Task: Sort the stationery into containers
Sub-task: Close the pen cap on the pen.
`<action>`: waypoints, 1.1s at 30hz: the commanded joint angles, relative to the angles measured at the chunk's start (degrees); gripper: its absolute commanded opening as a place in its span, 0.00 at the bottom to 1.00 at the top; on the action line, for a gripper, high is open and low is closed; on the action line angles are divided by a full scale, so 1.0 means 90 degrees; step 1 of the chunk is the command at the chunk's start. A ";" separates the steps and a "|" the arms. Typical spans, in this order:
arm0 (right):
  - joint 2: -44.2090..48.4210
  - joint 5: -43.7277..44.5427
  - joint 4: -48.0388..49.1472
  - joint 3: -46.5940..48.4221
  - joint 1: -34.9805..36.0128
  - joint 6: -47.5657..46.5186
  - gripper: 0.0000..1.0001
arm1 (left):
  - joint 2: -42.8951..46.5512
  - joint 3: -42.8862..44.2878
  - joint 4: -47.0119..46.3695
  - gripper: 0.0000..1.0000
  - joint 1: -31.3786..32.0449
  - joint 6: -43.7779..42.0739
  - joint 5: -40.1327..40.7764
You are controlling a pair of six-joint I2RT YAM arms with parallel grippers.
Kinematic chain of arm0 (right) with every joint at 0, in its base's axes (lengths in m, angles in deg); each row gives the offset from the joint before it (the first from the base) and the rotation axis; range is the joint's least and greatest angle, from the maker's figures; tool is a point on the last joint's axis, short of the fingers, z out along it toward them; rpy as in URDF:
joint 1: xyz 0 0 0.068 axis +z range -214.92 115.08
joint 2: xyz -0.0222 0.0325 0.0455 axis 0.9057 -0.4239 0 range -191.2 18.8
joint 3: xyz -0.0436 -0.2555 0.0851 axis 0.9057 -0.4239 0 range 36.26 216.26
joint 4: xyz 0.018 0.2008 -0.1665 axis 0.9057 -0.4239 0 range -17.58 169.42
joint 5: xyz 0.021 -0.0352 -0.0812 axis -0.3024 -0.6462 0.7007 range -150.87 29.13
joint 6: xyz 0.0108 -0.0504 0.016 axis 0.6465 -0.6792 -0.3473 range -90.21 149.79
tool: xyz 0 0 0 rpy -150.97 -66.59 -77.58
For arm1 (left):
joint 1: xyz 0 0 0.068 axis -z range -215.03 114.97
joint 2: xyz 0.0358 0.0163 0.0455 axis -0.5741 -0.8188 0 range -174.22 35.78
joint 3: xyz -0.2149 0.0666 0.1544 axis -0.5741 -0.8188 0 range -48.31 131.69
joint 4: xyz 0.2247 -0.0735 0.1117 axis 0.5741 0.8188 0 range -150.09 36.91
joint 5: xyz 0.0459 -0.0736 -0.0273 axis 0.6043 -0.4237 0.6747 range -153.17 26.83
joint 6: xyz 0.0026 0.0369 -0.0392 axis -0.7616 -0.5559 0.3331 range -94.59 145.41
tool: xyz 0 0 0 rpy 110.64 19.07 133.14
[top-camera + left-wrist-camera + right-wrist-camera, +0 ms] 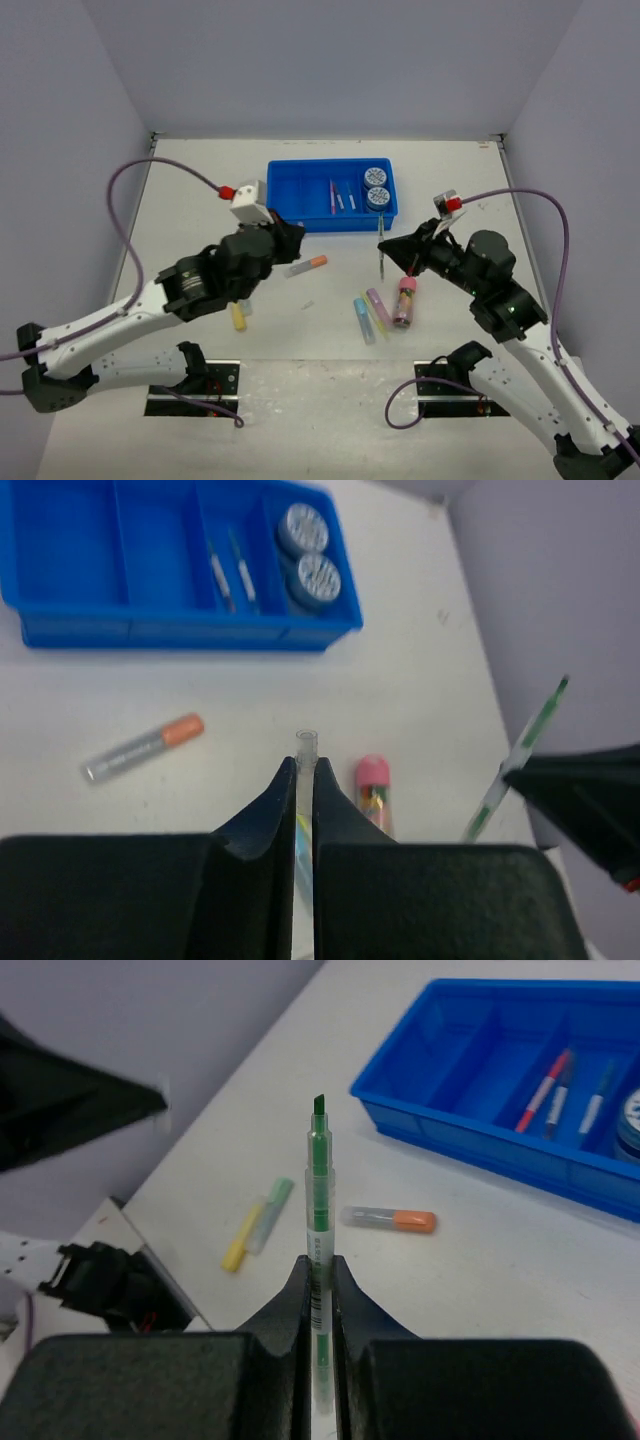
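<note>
Lilac walls box in the white table [200, 200] on three sides, and both arms are up off it. The left claw [305, 770] is clenched on a thin clear pen [305, 742] cap: only its open tip pokes past the fingertips, and the rest is buried between the black fingers, so its full length is hard to make out. From overhead that claw is mostly hidden under its own wrist. The right claw [321, 1265] is clamped on a green pen [319, 1170], its chisel tip standing clear and its lower end in view below the fingertips. At the far centre sits the blue tray [295, 195], with two discs [377, 188] stacked along its right-hand compartment and thin pens [340, 197] in the slot beside them; the wider left compartments show bare floor. An orange-capped marker [306, 266] lies loose between tray and arms. The pink tube [405, 300], purple marker [379, 305] and blue marker [363, 318] cluster near the right arm. A yellow marker [238, 317] peeks out, half covered, from under the left arm. Open table runs down both side edges.
</note>
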 commanded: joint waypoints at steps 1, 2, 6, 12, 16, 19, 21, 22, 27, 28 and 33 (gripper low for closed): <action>0.0361 -0.1853 0.1501 -0.0574 0.0146 0.0943 0.00 | 0.1165 -0.1167 -0.3154 0.04 -0.0494 -0.2774 -0.0861; 0.0353 -0.1985 0.1696 -0.0696 0.0306 0.1092 0.00 | 0.1314 -0.1355 -0.3573 0.05 -0.0522 -0.2985 -0.1191; 0.0265 -0.1436 0.2412 -0.0976 0.1657 0.1234 0.00 | 0.1349 -0.1350 -0.4091 0.04 -0.0530 -0.3207 -0.2249; -0.0031 -0.0345 0.2796 -0.1141 0.2329 0.1088 0.00 | 0.1640 -0.1948 -0.5226 0.00 -0.0530 -0.2854 -0.3299; -0.0022 -0.0333 0.2780 -0.1099 0.2379 0.1060 0.00 | 0.1628 -0.1921 -0.5271 0.00 -0.0530 -0.2606 -0.3768; 0.0097 -0.0279 0.2751 -0.1069 0.2385 0.1029 0.00 | 0.1643 -0.2140 -0.5505 0.00 -0.0530 -0.2281 -0.3830; 0.0098 -0.0228 0.2666 -0.1033 0.2387 0.0949 0.00 | 0.1581 -0.2243 -0.5744 0.00 -0.0530 -0.2144 -0.3969; 0.0098 -0.0177 0.2634 -0.1020 0.2387 0.0923 0.00 | 0.1512 -0.2256 -0.5764 0.00 -0.0530 -0.2087 -0.3989; 0.0168 -0.0118 0.2547 -0.0998 0.2387 0.0861 0.00 | 0.1210 -0.2286 -0.5953 0.00 -0.0523 -0.1977 -0.4012; 0.0192 -0.0106 0.2527 -0.0999 0.2387 0.0852 0.00 | 0.1189 -0.2284 -0.5951 0.00 -0.0524 -0.1974 -0.3965; 0.0283 0.0026 0.2387 -0.0996 0.2387 0.0816 0.00 | 0.1192 -0.2261 -0.5912 0.00 -0.0533 -0.2008 -0.3785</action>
